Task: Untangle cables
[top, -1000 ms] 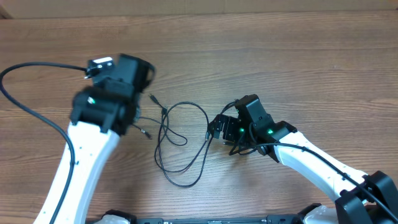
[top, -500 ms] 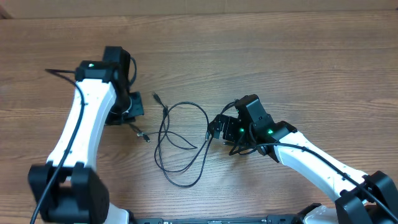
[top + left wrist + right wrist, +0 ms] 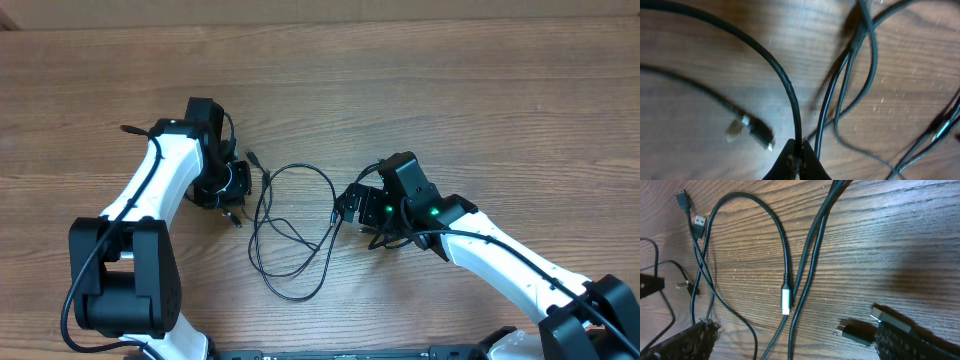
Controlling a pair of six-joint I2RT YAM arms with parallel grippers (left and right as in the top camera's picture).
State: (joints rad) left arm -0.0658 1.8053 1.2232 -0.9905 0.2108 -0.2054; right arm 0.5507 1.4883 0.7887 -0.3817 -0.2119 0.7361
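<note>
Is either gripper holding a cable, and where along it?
Left gripper looks shut on a cable mid-length, away from its ends. Right gripper is open, holding nothing.

A brown wood-grain desk [image 3: 480,90] lies beneath and all around the fingers [image 3: 690,339], its grain running side to side. A paler strip [image 3: 400,8] borders its far edge.

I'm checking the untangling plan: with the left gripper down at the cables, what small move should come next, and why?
Probably open the left gripper to let its cable go, beside the loops. Its fingers look pinched on a black cable, with the other cables looped close beside it. The right gripper is open, with strands running between its fingers, and holds nothing.
</note>
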